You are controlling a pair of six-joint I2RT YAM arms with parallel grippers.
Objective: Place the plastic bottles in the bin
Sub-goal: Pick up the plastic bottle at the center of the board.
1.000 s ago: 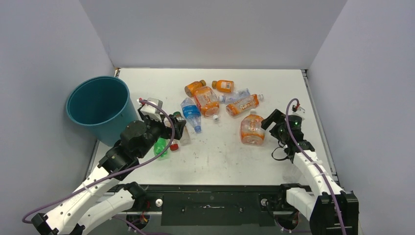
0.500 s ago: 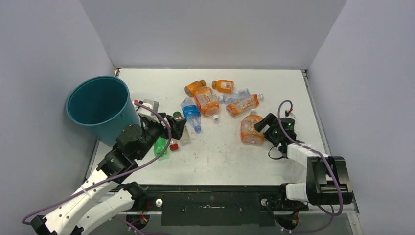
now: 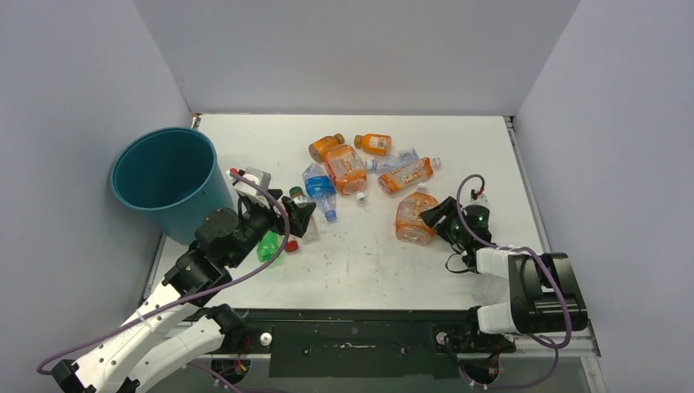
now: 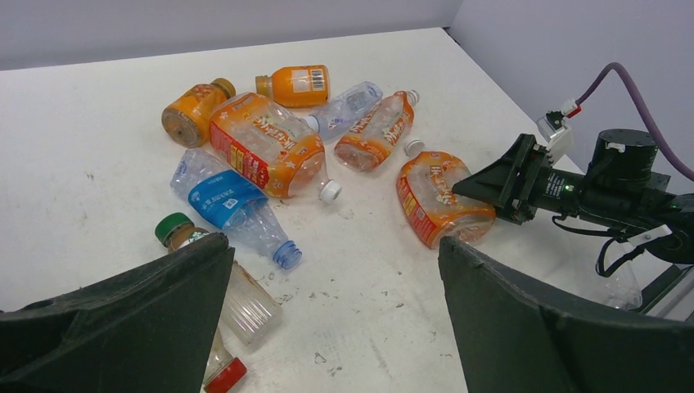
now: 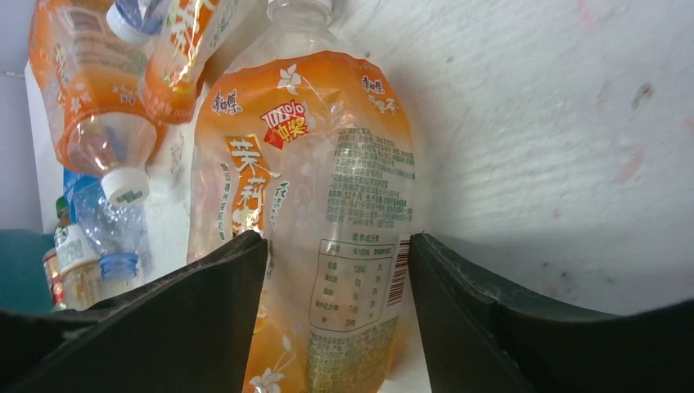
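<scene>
R pincer [image 3: 429,216] is low on the table [image 3: 368,262], one finger each side of the fat end of a big orange btl [image 5: 327,164]. Fingers look right up against it, but can't tell if it's squeezed tight. Btl lies flat. L pincer [image 4: 334,246] is wide apart w/ nothing in it, near a green-cap btl [image 4: 176,231]. Blue bin [image 3: 196,211] stands far L, well apart.

Bin [image 3: 168,176] far left on table [image 3: 368,254]; bottles [image 3: 346,168] clustered centre, right of bin.
</scene>
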